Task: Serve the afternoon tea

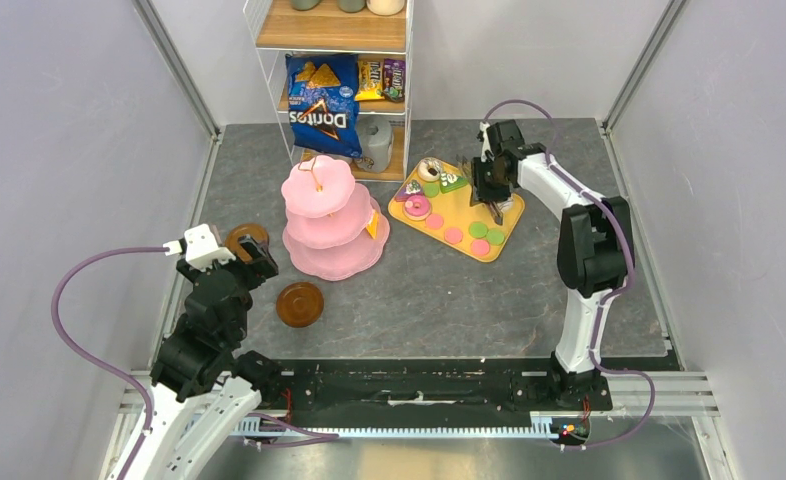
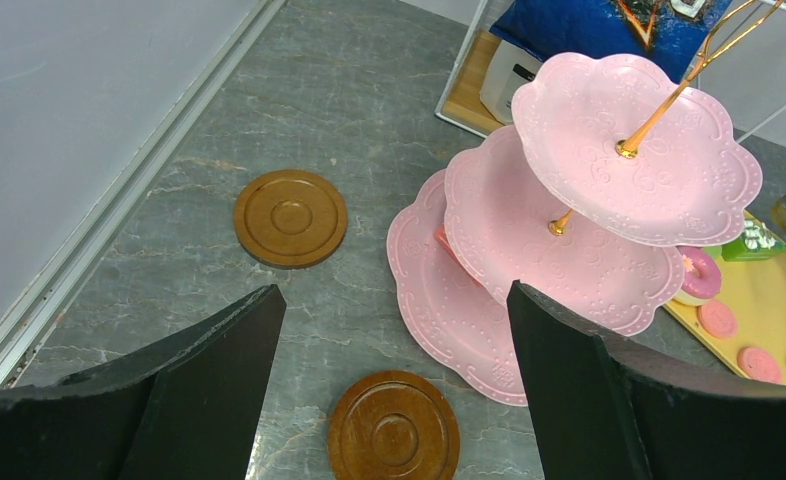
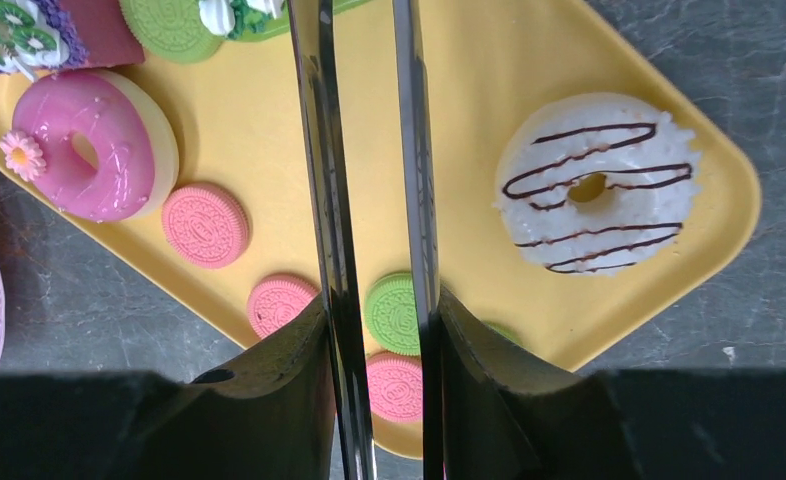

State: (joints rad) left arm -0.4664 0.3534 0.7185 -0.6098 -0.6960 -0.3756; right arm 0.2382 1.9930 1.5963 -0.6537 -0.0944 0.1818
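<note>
Right gripper (image 3: pixel 379 360) clenches the metal tongs (image 3: pixel 321 180), whose blades frame a green macaron (image 3: pixel 393 313) on the yellow tray (image 3: pixel 469 90), seen only from its wrist. Left gripper (image 2: pixel 394 320) gapes empty near a brown saucer (image 2: pixel 393 428), pink stand (image 2: pixel 569 240) just beside.

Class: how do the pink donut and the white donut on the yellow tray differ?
The pink donut has a small flower; the white donut has dark stripes. In the right wrist view the pink donut lies left of the metal tongs, the white donut right. Both lie flat on the yellow tray.
</note>
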